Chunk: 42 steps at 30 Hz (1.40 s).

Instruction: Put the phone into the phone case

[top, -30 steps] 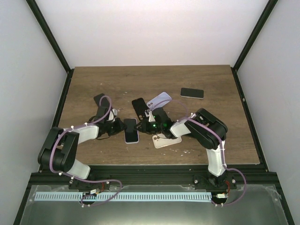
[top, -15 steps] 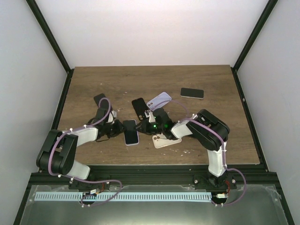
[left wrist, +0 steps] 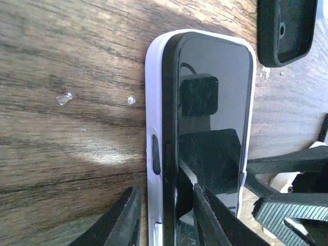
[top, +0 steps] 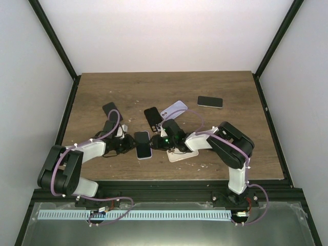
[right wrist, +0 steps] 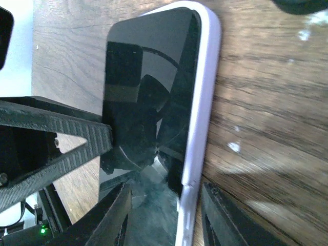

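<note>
Two robot arms reach from the near edge of a brown wooden table (top: 230,148) and meet close to its middle. The left gripper (top: 128,145) comes in from the left and the right gripper (top: 157,143) from the right, each at one long side of the same phone (top: 143,144).

The phone lies with its black screen facing up, only partly inside a pale lilac phone case (left wrist: 154,77). In each wrist view, that gripper's jaws stand apart and straddle a long edge of the case, with one finger over the glass and the other outside the rim above the wood. Whether either finger presses on the case cannot be told.

Just beside the right gripper, partly under that arm, lies a cream case (top: 180,155). Farther back are a black case (top: 152,118) and a second lilac case (top: 174,108), close together. A dark phone-sized slab (top: 109,108) lies to the far left, and a black phone (top: 210,101) lies well apart to the far right.
</note>
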Tool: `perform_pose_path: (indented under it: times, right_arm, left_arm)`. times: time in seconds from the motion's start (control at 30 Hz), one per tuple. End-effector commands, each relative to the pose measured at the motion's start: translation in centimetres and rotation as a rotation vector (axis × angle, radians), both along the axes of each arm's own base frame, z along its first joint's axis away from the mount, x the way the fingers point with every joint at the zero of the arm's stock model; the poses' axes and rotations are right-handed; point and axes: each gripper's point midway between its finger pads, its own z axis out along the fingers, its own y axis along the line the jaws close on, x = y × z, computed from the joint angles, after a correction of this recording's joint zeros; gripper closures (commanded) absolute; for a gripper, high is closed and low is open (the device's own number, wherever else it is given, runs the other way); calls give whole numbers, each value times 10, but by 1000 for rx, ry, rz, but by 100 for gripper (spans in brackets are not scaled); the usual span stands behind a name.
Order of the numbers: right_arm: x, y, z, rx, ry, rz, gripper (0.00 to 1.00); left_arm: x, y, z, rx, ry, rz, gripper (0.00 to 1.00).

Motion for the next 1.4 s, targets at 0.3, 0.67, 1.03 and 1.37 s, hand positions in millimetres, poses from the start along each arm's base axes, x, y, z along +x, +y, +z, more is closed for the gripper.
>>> perform_pose_path:
  times: [0.3,0.67,1.03,1.37]
  right_arm:
    - [8,41,19,150,-5,53,60]
    - [-3,53,62,373,24,115,59]
    - [-10,53,75,436,17,142,59]
    - [-10,57,66,439,44,150,58]
  left_arm:
    - [-21,19,-23,-17,92,35,89]
    - [-31,18,-27,-50,134,56,79]
    - [-37,16,-22,-77,139,71,67]
    - [-38,6,-16,-150,130,40,72]
